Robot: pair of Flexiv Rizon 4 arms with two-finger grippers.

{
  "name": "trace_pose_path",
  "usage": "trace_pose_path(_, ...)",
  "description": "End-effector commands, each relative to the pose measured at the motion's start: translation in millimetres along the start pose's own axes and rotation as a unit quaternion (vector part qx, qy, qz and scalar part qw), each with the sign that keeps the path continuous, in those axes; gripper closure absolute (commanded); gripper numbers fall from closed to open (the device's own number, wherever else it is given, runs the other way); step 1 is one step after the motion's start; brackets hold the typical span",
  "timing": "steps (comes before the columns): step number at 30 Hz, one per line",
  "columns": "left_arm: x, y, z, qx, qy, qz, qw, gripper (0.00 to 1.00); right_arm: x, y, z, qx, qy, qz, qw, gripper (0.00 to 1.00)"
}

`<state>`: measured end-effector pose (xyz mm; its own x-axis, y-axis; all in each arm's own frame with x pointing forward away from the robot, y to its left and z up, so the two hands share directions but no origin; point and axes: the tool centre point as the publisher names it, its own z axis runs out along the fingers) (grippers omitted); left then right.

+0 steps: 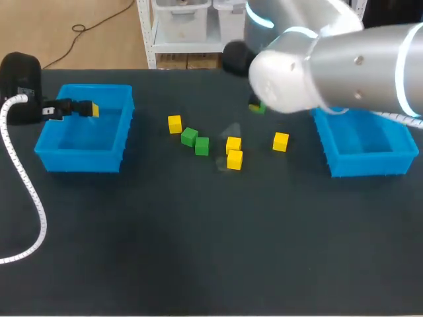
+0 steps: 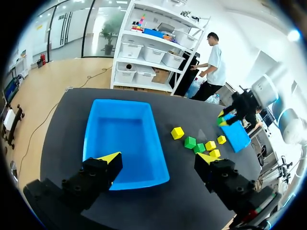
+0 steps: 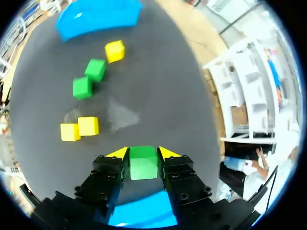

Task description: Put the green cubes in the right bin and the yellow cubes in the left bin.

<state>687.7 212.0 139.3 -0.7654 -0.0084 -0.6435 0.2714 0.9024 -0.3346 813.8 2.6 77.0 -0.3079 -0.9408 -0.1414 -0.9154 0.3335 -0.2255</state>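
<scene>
While aloft, right arm with green cube

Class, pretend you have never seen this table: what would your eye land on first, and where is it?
First, the big silver right arm looming over the far right of the table, its right gripper shut on a green cube. Next, the bright blue left bin and right bin at the table's ends, with loose yellow and green cubes clustered between them.
</scene>
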Motion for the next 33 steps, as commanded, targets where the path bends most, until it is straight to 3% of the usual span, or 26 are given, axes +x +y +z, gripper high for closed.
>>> trace_pose_path(1, -1.2, -1.5, 1, -0.004, 0.002, 0.0, 1.0, 0.0, 32, -12, -49, 0.085, -0.056, 0.067, 0.993, 1.0)
trace_pose_path(7, -1.2, -1.5, 1, -0.004, 0.002, 0.0, 1.0, 0.0, 85, -45, -78, 0.143, -0.086, 0.217, 0.962, 1.0)
trace_pose_path(14, -1.2, -1.5, 1, -0.004, 0.002, 0.0, 1.0, 0.0, 158, -51, -73, 0.163, -0.07, 0.362, 0.915, 1.0)
trace_pose_path(19, -1.2, -1.5, 1, -0.004, 0.002, 0.0, 1.0, 0.0, 192, -35, -55, 0.147, -0.045, 0.411, 0.899, 1.0)
trace_pose_path(23, -1.2, -1.5, 1, -0.004, 0.002, 0.0, 1.0, 0.0, 204, -21, -35, 0.124, -0.021, 0.425, 0.897, 1.0)
trace_pose_path(24, -1.2, -1.5, 1, -0.004, 0.002, 0.0, 1.0, 0.0, 205, -20, -31, 0.123, -0.012, 0.427, 0.896, 0.83)
trace_pose_path(25, -1.2, -1.5, 1, -0.004, 0.002, 0.0, 1.0, 0.0, 205, -19, -28, 0.122, -0.01, 0.429, 0.895, 0.13)
trace_pose_path(26, -1.2, -1.5, 1, -0.004, 0.002, 0.0, 1.0, 0.0, 204, -18, -27, 0.12, -0.009, 0.431, 0.894, 0.0)
trace_pose_path(29, -1.2, -1.5, 1, -0.004, 0.002, 0.0, 1.0, 0.0, 192, -21, -29, 0.125, -0.017, 0.429, 0.894, 0.0)
trace_pose_path(33, -1.2, -1.5, 1, -0.004, 0.002, 0.0, 1.0, 0.0, 157, -27, -40, 0.137, -0.035, 0.413, 0.9, 0.0)
